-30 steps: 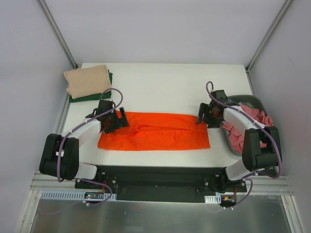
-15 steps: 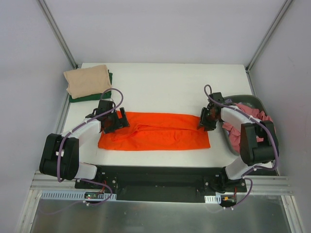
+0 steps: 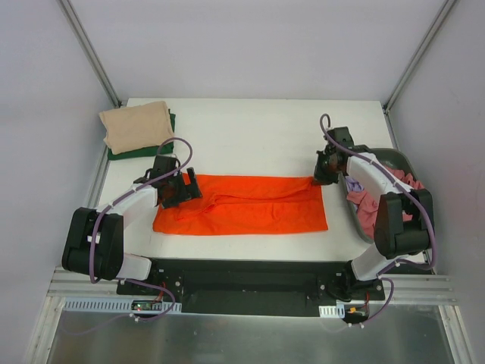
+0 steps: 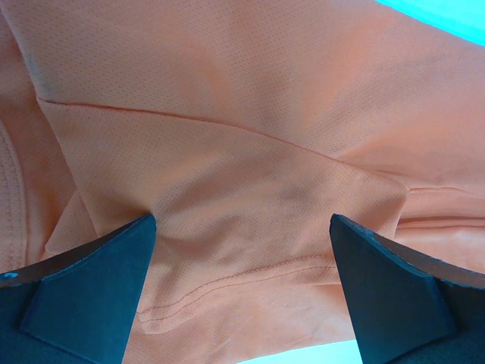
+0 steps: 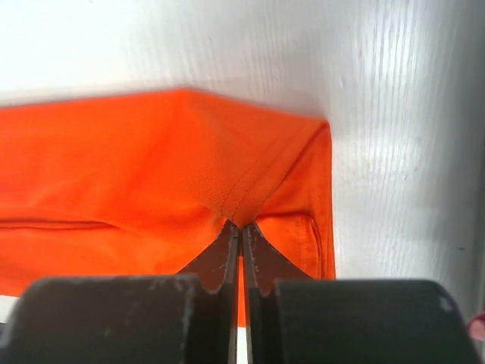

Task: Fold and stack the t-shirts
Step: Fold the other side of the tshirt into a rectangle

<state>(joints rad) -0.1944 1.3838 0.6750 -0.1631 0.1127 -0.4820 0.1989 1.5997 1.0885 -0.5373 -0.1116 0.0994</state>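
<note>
From above, the orange t-shirt [image 3: 250, 208] lies on the white desk [image 3: 250, 136] as a long band, running left to right just ahead of the two arm bases. The left gripper [image 3: 180, 188] sits over the shirt's left end, at its far corner; the right gripper [image 3: 321, 174] is raised, lifting the far right corner. Over at the far left corner of the desk, a folded beige t-shirt [image 3: 136, 126] rests on top of a dark green t-shirt [image 3: 141, 152], only a green rim showing beneath it. At the right edge, the dark grey basket [image 3: 391, 155] holds crumpled pink t-shirts [image 3: 379, 209], and a scrap of lilac cloth [image 3: 353, 184] peeks out beside the right arm. Now the left wrist view: orange mesh fabric fills almost the whole picture, a seam and a stitched hem crossing it, and the dark fingers [image 4: 83, 296] stand wide apart at either lower corner, jaws fully spread with nothing clamped between them; whether they touch the cloth I cannot tell. On to the right wrist view: the fingers [image 5: 220, 262] are pressed together, jaws closed on a small pinch of the orange fabric close to the shirt's corner, which puckers into a ridge right at the tips, white desk beyond and to the right.
</note>
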